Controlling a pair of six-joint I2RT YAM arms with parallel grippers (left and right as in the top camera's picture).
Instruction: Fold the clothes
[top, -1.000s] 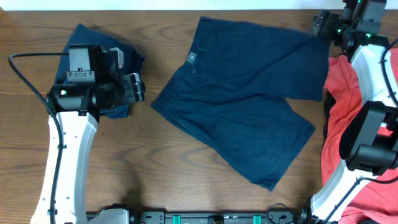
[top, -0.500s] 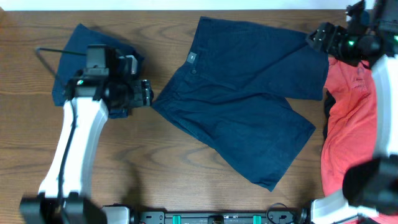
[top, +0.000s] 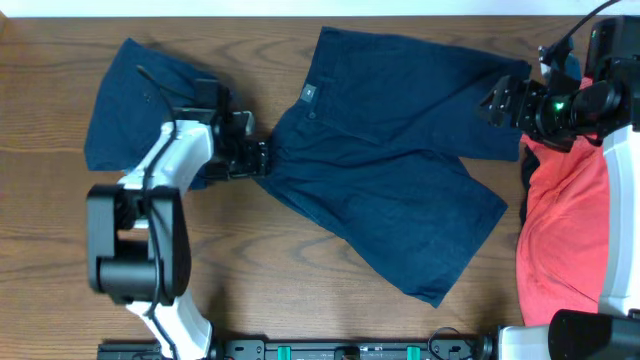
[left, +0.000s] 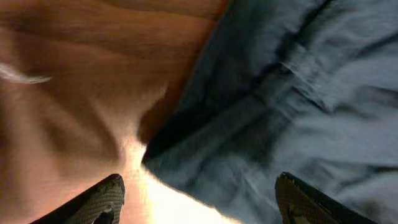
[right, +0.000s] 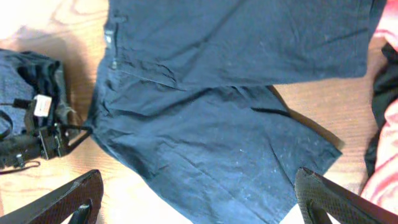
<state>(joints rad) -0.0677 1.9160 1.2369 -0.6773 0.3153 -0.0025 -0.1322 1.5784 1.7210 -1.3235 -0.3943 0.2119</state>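
Looks like a robotics lab bench, not anybody's laundry room. A white-and-black jointed left robot arm (top: 170, 160) and a matching right robot arm (top: 625, 200) sit at a brown wood-grain tabletop (top: 300, 270). A black mounting rail with green clips (top: 340, 350) runs along the table's front edge. The right one has a small green indicator light (top: 558, 103) glowing near its wrist. The only homey stuff is clothing: dark navy cloth shorts (top: 390, 170) spread mid-table, a second navy pair (top: 125, 100) lying at the left, and a coral-red fabric heap (top: 560, 240) at the right. A plain white strip (top: 300, 6) borders the far edge.
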